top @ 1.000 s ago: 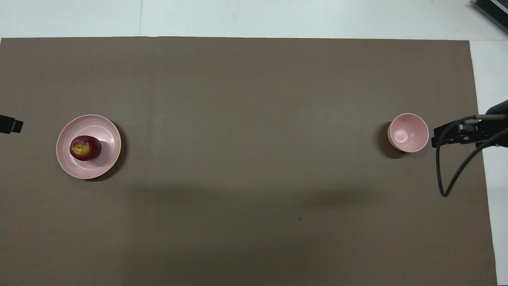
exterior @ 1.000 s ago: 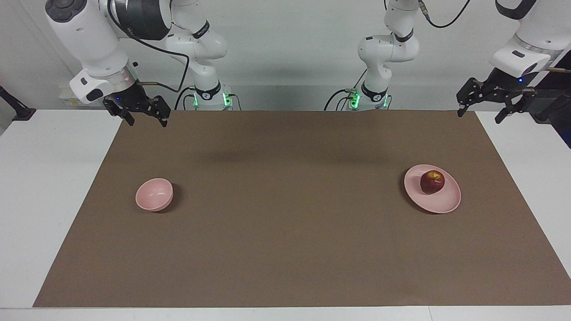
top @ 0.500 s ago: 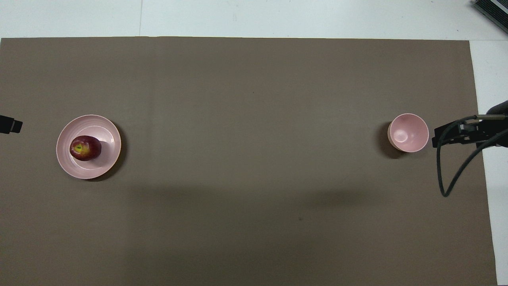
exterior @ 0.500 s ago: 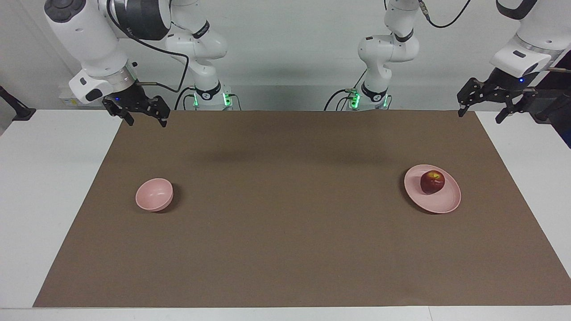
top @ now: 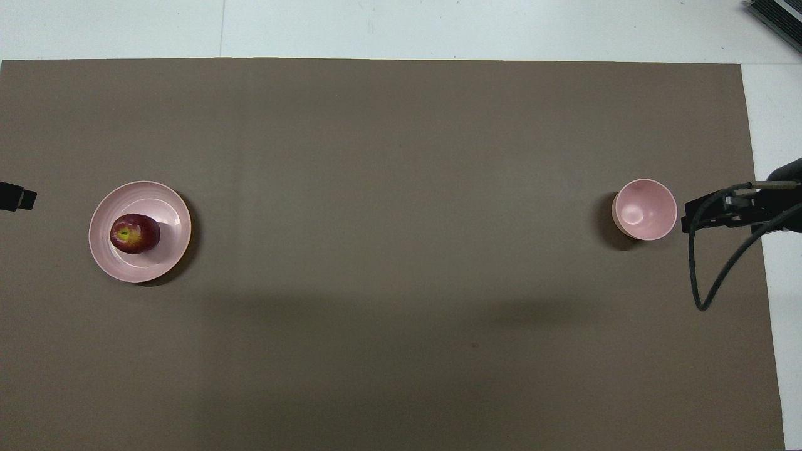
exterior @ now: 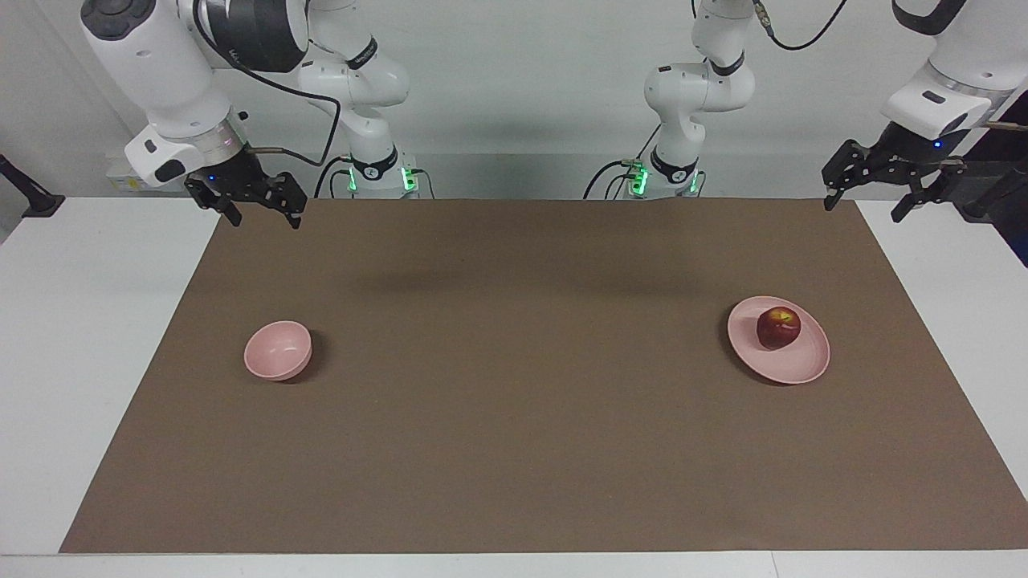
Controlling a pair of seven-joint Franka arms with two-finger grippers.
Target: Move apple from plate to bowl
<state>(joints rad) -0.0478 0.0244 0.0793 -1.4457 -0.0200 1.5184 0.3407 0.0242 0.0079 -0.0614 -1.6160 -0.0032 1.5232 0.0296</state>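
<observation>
The dark red apple lies on the flat pink plate toward the left arm's end of the table; the apple and the plate also show in the overhead view. The deep pink bowl stands empty toward the right arm's end and shows from above too. My left gripper is open and empty, raised by the mat's edge beyond the plate; only its tip shows from above. My right gripper is open and empty, raised over the mat's opposite edge; from above it appears beside the bowl.
A brown mat covers most of the white table. A black cable hangs from the right arm. A dark device sits at the table's corner farthest from the robots, at the right arm's end.
</observation>
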